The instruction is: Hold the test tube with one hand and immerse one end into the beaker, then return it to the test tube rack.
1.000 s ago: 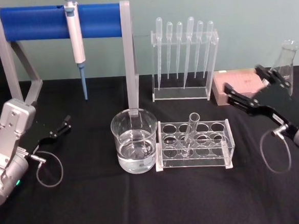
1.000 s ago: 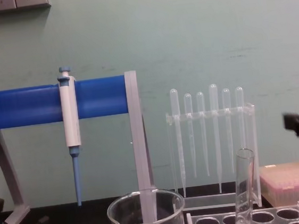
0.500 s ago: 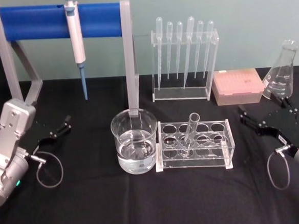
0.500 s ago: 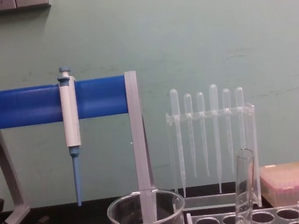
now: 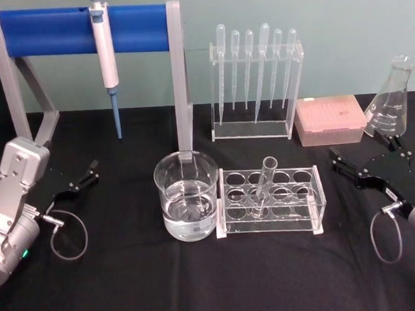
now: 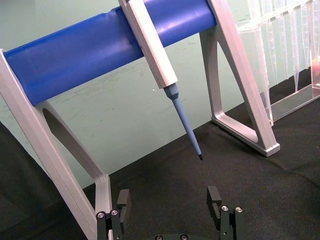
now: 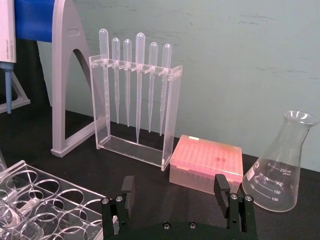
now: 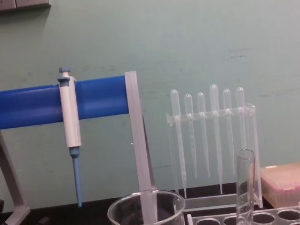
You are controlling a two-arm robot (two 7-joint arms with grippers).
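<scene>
The test tube (image 5: pixel 264 186) stands tilted in a clear rack (image 5: pixel 315 206) at the table's middle, its open top up; its upper part rises in the chest view as test tube (image 8: pixel 246 185). The beaker (image 5: pixel 171 201), part-filled with clear liquid, sits just left of the rack and its rim is low in the chest view as beaker (image 8: pixel 147 212). My right gripper (image 5: pixel 364 152) rests open, low over the table to the right of the rack, holding nothing; from its wrist it is gripper (image 7: pixel 174 192). My left gripper (image 5: pixel 83 176) is parked open at the far left, seen as gripper (image 6: pixel 168 200).
A white-and-blue pipettor (image 5: pixel 105 56) hangs from a blue bar stand (image 5: pixel 56 31) at the back left. Behind the tube rack is a pipette rack (image 5: pixel 257 81). A pink tip box (image 5: pixel 329 118) and a conical flask (image 5: pixel 391 100) stand back right, close to my right gripper.
My right gripper has come down from a raised spot by the flask to low over the table; over the last half second it barely shifted. The tube and left arm stayed put.
</scene>
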